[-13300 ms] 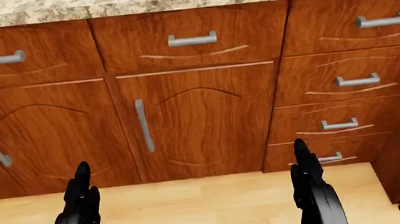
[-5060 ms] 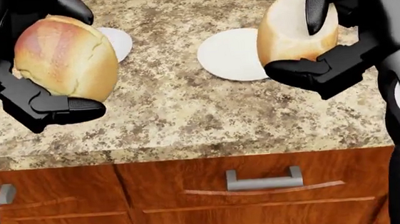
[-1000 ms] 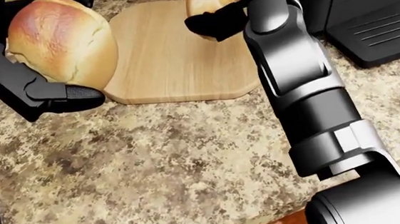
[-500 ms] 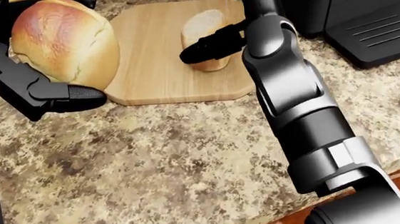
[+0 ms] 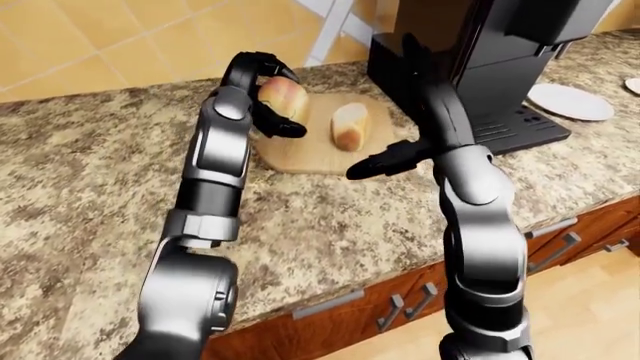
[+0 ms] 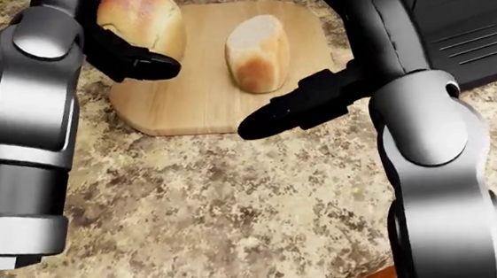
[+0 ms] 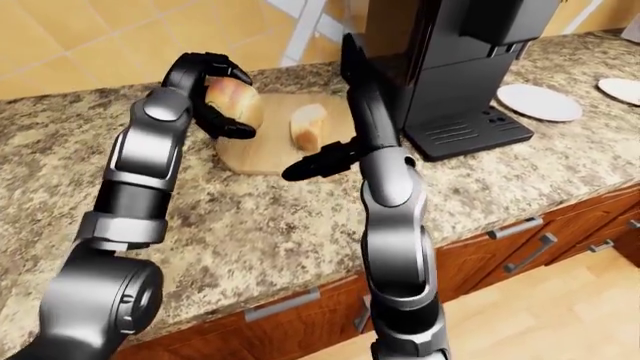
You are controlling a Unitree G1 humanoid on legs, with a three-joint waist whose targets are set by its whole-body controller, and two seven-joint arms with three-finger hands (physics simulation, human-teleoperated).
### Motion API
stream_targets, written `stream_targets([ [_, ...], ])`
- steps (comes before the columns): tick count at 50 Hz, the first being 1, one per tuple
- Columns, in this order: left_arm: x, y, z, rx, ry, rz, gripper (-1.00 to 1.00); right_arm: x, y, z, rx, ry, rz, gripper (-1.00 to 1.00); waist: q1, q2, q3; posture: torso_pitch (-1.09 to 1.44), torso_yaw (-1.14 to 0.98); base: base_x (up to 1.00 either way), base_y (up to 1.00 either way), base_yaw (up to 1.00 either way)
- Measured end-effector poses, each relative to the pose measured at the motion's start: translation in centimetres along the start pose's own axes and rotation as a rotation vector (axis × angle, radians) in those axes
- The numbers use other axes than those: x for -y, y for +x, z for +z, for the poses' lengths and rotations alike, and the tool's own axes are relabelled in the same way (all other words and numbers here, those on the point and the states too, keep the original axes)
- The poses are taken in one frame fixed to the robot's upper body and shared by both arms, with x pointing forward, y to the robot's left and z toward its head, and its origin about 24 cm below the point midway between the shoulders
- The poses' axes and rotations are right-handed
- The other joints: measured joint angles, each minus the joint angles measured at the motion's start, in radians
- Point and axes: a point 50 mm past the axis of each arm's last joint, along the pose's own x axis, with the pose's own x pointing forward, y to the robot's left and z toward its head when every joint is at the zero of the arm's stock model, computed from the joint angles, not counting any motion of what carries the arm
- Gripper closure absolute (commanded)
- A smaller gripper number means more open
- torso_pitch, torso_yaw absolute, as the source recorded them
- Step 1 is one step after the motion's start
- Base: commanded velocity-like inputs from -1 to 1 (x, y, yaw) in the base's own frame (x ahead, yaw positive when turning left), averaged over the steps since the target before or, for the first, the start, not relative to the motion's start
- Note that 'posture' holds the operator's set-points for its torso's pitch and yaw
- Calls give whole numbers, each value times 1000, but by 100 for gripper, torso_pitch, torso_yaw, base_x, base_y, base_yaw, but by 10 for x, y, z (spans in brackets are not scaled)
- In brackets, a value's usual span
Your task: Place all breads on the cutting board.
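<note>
A wooden cutting board lies on the granite counter. A pale loaf of bread stands on its middle, free of both hands. My left hand is shut on a round golden bread and holds it over the board's left end. I cannot tell whether that bread touches the board. My right hand is open and empty, fingers stretched out, just below the loaf at the board's lower right edge.
A black coffee machine stands right of the board, close to my right arm. Two white plates lie further right. Tiled wall lies behind; the counter edge and drawers are at the bottom.
My right hand let go of the pale loaf on the board and drew back toward the view's bottom. My left hand carried the round bread right, over the board's left end.
</note>
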Motion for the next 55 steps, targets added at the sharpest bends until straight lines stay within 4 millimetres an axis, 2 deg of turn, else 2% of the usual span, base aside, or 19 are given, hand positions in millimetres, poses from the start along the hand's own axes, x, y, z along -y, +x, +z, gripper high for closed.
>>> stream_targets([
  [7,4,9,-1,7,7,4,100,-4,-15,8,13,14,27,-100,-4,5,-4,0,0,0,0,0],
  [17,11,12,-8,5,17,-2,100,-7,-16,5,2,15,34,-100,-10,14,-5,0,0,0,0,0],
  [20,14,12,-8,10,20,-11,87,-9,-16,6,2,16,41,-100,-10,15,-4,0,0,0,0,0],
  [26,23,12,-10,16,33,-33,80,-12,-15,7,8,20,45,-100,-12,16,-5,0,0,0,0,0],
  [28,25,12,-12,16,37,-39,68,-13,-15,7,9,20,48,-100,-12,17,-5,0,0,0,0,0],
  [36,34,12,-20,7,54,-56,62,-14,-13,5,-1,22,44,-100,-11,16,-6,0,0,0,0,0],
  [40,38,12,-22,7,57,-69,36,-14,-13,5,1,23,44,-100,-11,16,-5,0,0,0,0,0],
  [46,41,11,-21,15,64,-77,11,-15,-14,4,2,23,46,-100,-10,15,-7,0,0,0,0,0],
  [47,41,11,-21,16,65,-78,-4,-15,-14,4,1,23,46,-100,-10,15,-8,0,0,0,0,0],
  [55,47,11,-28,1,78,-97,-20,-15,-13,-1,-8,23,44,-100,-10,15,-9,0,0,0,0,0],
])
